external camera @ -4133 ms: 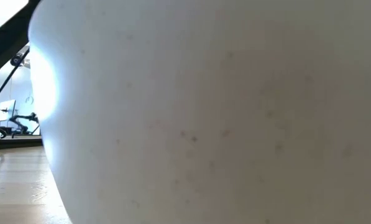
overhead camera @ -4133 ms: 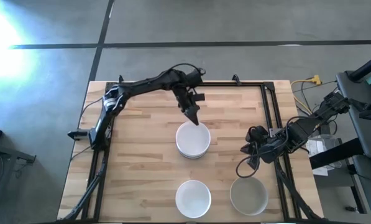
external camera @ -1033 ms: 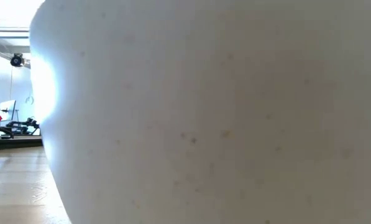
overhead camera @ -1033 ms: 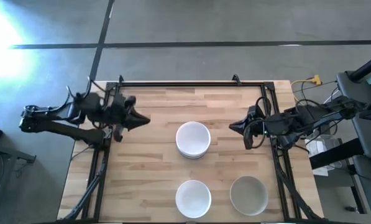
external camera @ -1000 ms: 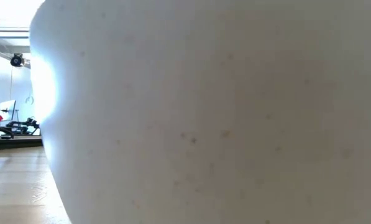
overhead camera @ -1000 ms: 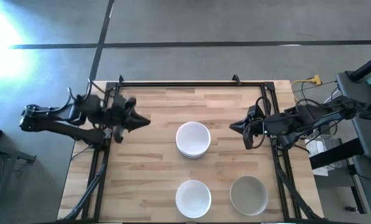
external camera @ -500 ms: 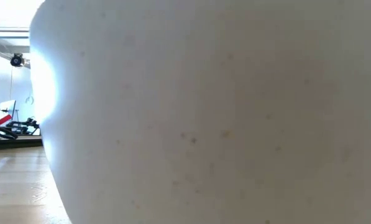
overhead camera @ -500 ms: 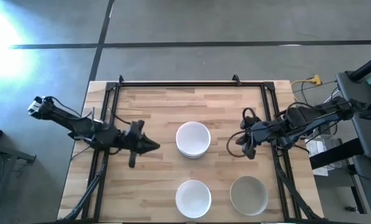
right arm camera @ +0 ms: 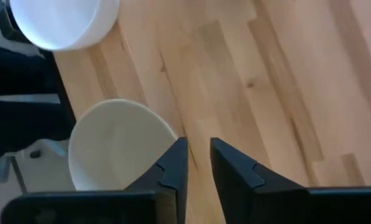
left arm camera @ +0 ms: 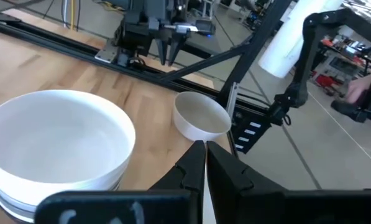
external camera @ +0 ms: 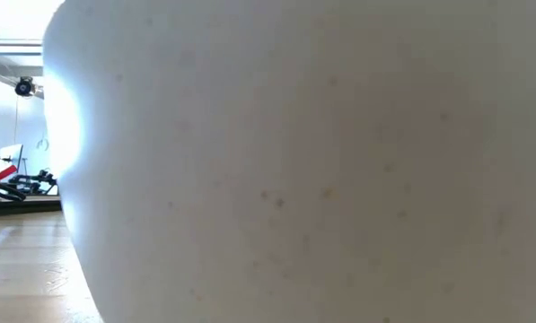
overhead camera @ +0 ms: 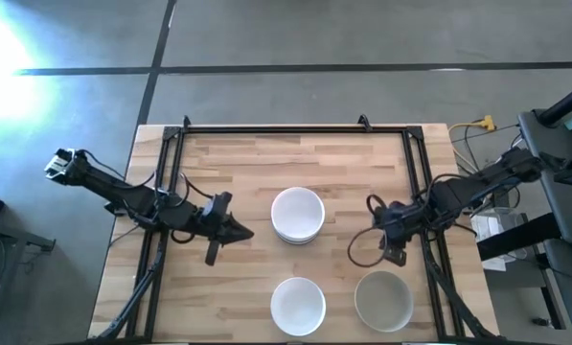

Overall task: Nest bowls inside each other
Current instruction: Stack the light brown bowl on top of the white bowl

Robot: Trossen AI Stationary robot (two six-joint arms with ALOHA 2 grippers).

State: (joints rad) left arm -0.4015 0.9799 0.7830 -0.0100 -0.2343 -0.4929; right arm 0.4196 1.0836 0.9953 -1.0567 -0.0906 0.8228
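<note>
A stack of nested white bowls (overhead camera: 297, 215) stands on its base at the table's middle, also in the left wrist view (left arm camera: 54, 146). A single white bowl (overhead camera: 297, 305) sits near the front edge, and the low view shows only its wall (external camera: 294, 161). A greyish bowl (overhead camera: 383, 300) stands to its right. My left gripper (overhead camera: 242, 233) is shut and hovers left of the stack, pointing at it. My right gripper (right arm camera: 197, 155) slants down above the wood just beyond the greyish bowl (right arm camera: 117, 152), its fingers slightly open with nothing between them.
A black metal frame (overhead camera: 295, 127) runs along the table's far edge and down both sides. Bare wood lies between the stack and the two front bowls. Cables and equipment (overhead camera: 544, 172) stand beyond the right edge.
My left gripper has swung toward the near edge and away from the stack, rising. My right gripper has turned a little and shifted slightly toward the near edge, staying at about the same height. The bowls have stayed put.
</note>
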